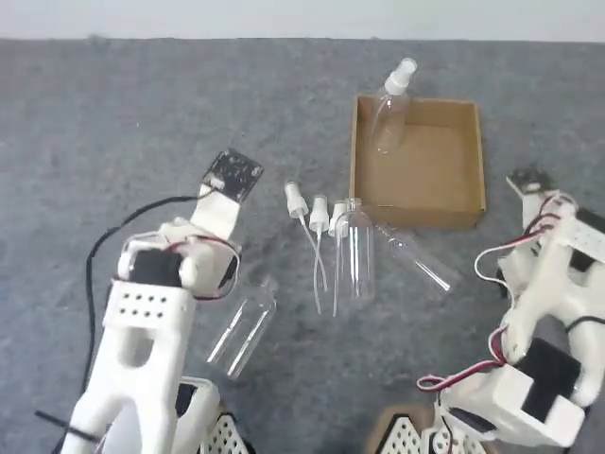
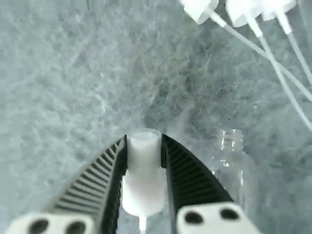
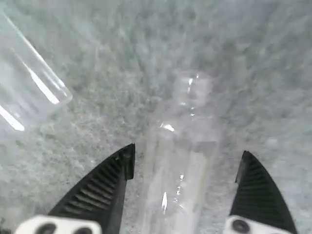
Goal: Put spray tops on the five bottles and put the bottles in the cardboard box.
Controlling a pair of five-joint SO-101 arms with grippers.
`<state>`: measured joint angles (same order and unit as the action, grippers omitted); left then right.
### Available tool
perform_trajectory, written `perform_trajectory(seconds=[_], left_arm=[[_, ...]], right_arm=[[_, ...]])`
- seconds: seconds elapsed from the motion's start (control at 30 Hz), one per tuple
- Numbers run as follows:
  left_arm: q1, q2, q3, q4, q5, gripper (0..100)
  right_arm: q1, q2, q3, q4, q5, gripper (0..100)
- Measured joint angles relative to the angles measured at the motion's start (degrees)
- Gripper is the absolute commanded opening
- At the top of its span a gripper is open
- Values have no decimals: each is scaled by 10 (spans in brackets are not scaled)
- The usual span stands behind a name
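Spray top [image 2: 141,180], white, clamped in left pincer [image 2: 142,141]; both jaws press its sides, tube stub toward the wrist. Open-necked bottle [image 2: 229,151] lies just beside one jaw of that pincer, uncapped, on grey mat [image 2: 73,73]. Well ahead of the pincer, three loose tops [image 2: 239,13] lie in a row, thin tubes trailing.

Right pincer [image 3: 187,152] spread wide, jaws apart. Clear bottle [image 3: 178,185] lies between them, neck pointing away from the wrist, clear of both jaws. Second bottle base [image 3: 27,95] lies near, ahead and off to one jaw's side.

From the high view: lying bottle [image 1: 354,251] just beside the loose tops, on the side away from left arm [image 1: 142,322]. Slanted bottle [image 1: 416,255] next to it, toward right arm [image 1: 548,284]. Cardboard box [image 1: 421,216] farthest out, beyond both pincers, nearer the right one. Capped bottle [image 1: 389,113] inside it, leaning on the far wall, spray head over the rim.
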<state>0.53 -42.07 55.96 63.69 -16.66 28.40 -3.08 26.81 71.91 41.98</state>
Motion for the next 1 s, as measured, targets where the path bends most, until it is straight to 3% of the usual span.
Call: perform_trajectory(seconds=[0.17, 0.5, 0.87, 1.0], left_arm=[[-11, -17, 75, -72, 26, 19], [-34, -26, 80, -84, 28, 19], [-33, -29, 94, -86, 28, 19], [-33, -29, 94, -86, 28, 18]], right_arm=[[-8, 0, -39, 14, -26, 272], [-10, 81, -42, -27, -32, 264], [-10, 120, -43, -41, -33, 13], [-10, 121, -72, -41, -33, 3]])
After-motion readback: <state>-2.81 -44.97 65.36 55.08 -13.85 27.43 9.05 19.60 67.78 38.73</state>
